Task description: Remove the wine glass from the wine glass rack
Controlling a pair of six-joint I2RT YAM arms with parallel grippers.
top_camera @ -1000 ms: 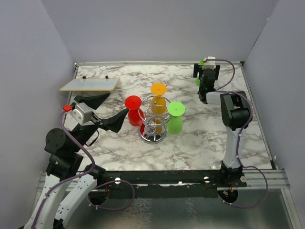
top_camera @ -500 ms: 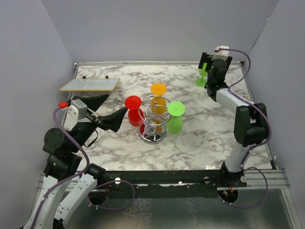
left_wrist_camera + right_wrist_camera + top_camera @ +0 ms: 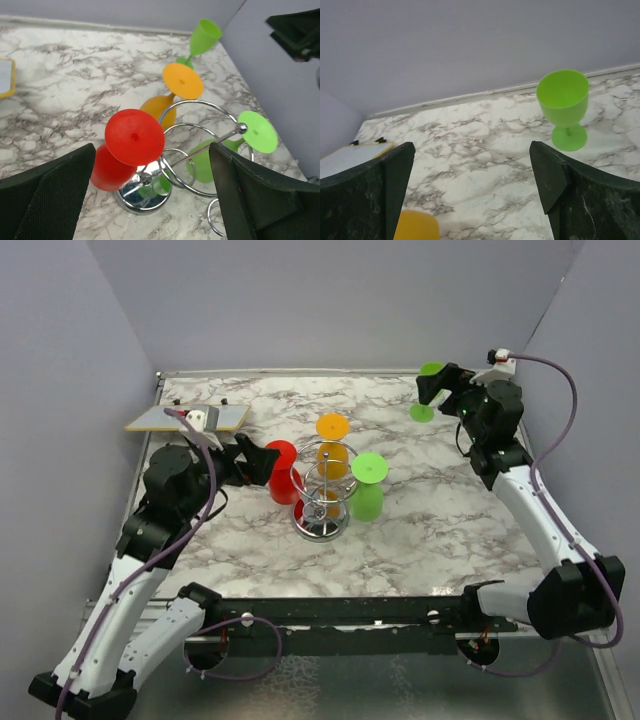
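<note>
On my overhead feed the wine glass rack stands near the middle of the marble counter, its round chrome base down and its wire loops on top. Three glasses hang on it upside down, feet up and bowls below. The red wine glass is on the rack's left side, the orange wine glass on the far side, and the green wine glass on the right. Each long axis runs roughly top to bottom and leans outward from the post.

My left wrist camera looks down at the red wine glass. Its flat foot faces the lens and its bowl drops toward the lower left of the frame, beside the rack. The left hand is spread wide and grips nothing. Its fingers frame the red glass on both sides without touching it.

A fourth glass, the standing green glass, is at the upper right of the overhead frame. In the right wrist view it sits upright on the counter on its own foot, with its mouth up. The right hand is well above and back from it, released and empty. Its fingers are wide apart and clear of the glass.
</note>
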